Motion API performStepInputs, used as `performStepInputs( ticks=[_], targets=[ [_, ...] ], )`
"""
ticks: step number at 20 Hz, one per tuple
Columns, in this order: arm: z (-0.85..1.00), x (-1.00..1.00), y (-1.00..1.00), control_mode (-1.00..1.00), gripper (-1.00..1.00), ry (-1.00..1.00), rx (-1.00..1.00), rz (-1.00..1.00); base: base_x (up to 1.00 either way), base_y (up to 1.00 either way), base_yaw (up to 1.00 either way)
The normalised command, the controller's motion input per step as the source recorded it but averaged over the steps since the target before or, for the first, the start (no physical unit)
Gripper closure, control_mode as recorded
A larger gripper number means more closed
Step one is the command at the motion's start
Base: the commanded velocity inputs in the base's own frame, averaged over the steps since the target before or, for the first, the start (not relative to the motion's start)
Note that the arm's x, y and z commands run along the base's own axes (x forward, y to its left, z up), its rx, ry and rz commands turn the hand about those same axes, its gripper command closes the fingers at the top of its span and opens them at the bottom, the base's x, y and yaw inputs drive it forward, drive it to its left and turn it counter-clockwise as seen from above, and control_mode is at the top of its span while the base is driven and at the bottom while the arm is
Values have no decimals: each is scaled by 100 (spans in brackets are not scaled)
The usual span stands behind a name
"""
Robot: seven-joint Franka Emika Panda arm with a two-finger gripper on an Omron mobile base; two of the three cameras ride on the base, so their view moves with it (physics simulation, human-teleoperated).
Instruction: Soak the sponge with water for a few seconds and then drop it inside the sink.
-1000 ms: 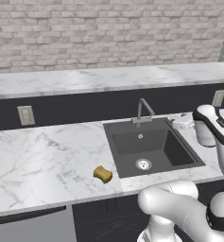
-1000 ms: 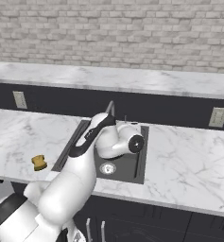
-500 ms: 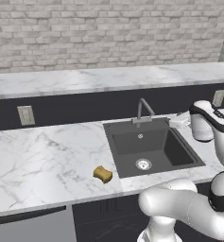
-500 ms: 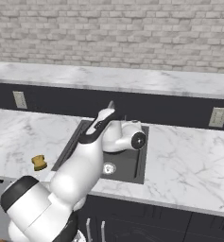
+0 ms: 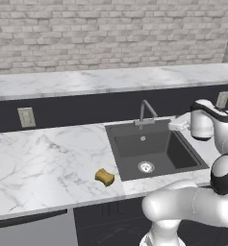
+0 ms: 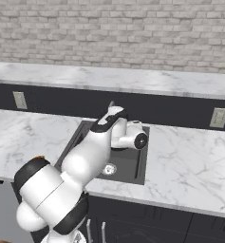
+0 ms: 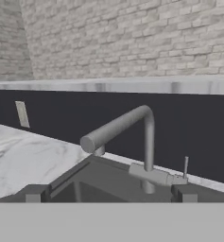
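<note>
Pincer [image 7: 108,194] sits low in hand view, fingertips [image 7: 34,194] wide apart w/ nothing between them, aimed at the faucet [image 7: 132,137]. In left base view the white hand hangs by the sink's right rim, well above the tabletop [image 5: 43,158]; jaws themselves hard to make out there. In right base view the arm reaches over the basin, wrist above the sink's back half.

Faucet: grey gooseneck, spout pointing toward cam & left in hand view, thin lever standing upright at its base on the right. No stream seen from the spout.

Sink [image 5: 180,153]: dark grey recessed basin, round silver drain [image 5: 145,167] near the front middle. Partly covered by the arm in right base view [image 6: 137,163].

Sponge [image 5: 105,177]: mustard-yellow block lying on the marble tabletop just left of the sink's front-left corner, near the front edge, well apart from the pincer. Not touching the sink rim.

Beyond: dark backsplash w/ a wall outlet [image 5: 26,116] to the left, raised marble ledge above, grey brick wall behind.
</note>
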Motion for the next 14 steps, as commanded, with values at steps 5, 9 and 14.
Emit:
performStepInputs(
  ticks=[5,9,14],
  targets=[
    [-13,27,0,-100,-100,-6,0,3,0,0,0],
    [-8,24,0,-100,-100,-4,0,2,0,0,0],
    [-2,26,0,-100,-100,0,1,1,0,0,0]
  ],
)
